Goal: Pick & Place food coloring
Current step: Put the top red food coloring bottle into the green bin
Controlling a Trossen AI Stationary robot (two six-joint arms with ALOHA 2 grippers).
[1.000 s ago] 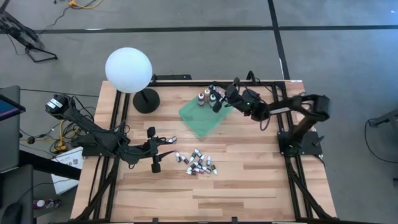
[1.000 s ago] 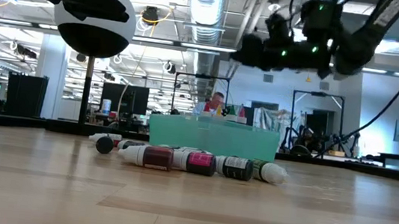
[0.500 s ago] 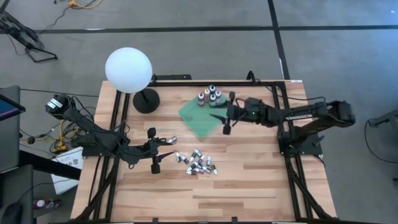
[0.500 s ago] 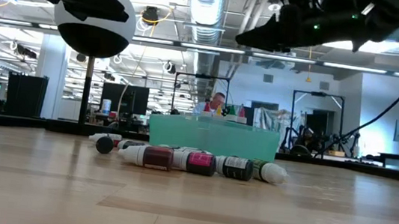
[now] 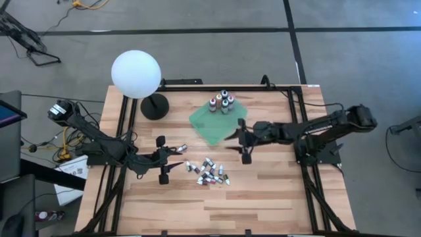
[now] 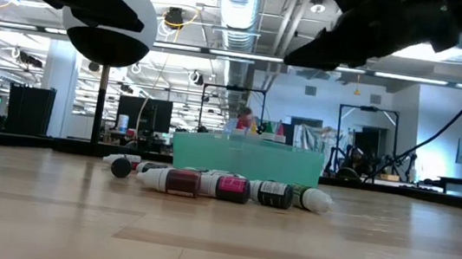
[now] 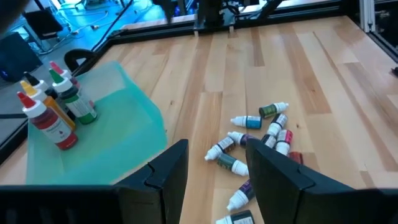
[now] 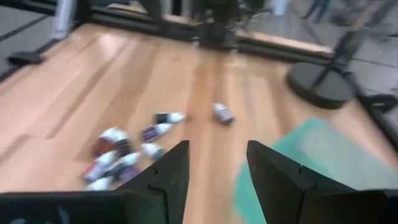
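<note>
Several small food coloring bottles [image 5: 209, 172] lie on their sides in a heap on the wooden table, also seen in the left wrist view [image 7: 261, 134] and the right wrist view [image 8: 123, 159]. One vial [image 5: 181, 147] lies apart from them. Several more bottles [image 5: 222, 102] stand upright on the far corner of the green tray [image 5: 212, 125]. My right gripper [image 5: 243, 141] hovers open beside the tray's near right edge, holding nothing. My left gripper [image 5: 162, 158] waits open, left of the heap.
A lamp with a white globe [image 5: 135, 74] and a black round base [image 5: 154, 106] stands at the far left of the table. Black frame rails [image 5: 302, 164] run along the table's sides. Bare wood lies near the front edge.
My right gripper has swung away from the upright bottles on the tray's far corner. It has travelled toward the table's near edge, passing over the tray's right side, and has stayed empty. The bottles and the left arm have kept still.
</note>
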